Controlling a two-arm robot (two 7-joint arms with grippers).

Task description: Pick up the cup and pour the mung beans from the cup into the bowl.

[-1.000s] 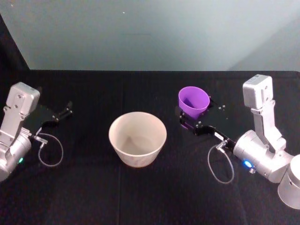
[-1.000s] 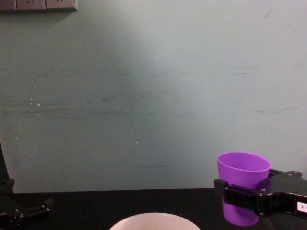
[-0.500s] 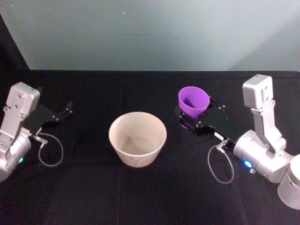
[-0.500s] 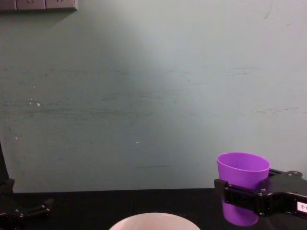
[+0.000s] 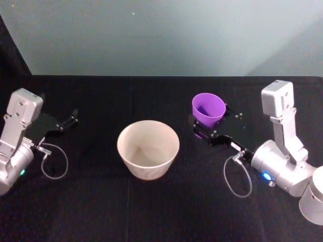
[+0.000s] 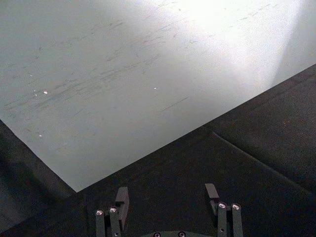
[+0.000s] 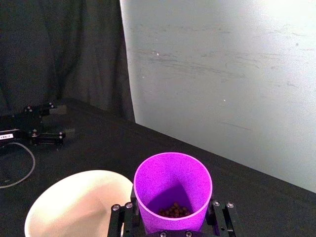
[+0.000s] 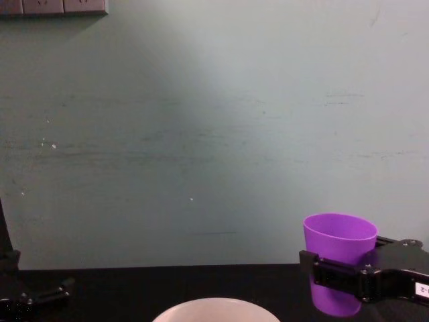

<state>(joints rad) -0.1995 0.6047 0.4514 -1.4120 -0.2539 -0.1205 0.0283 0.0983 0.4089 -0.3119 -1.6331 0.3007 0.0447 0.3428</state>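
The right hand (image 5: pixel 214 121) grips the cup (image 5: pixel 208 107), upright, beans (image 7: pixel 173 211) inside. The bowl (image 5: pixel 148 167) sits just left of that hand. Next it probably must lift, move over and tip. The left hand (image 5: pixel 69 121) rests open.

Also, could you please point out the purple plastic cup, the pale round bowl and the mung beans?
purple plastic cup (image 5: pixel 207 106), head view, inner wall.
pale round bowl (image 5: pixel 137 140), head view, inside wall.
mung beans (image 7: pixel 173 211), right wrist view, middle of heap.

Left gripper (image 5: pixel 74 116) — perhaps slight drift
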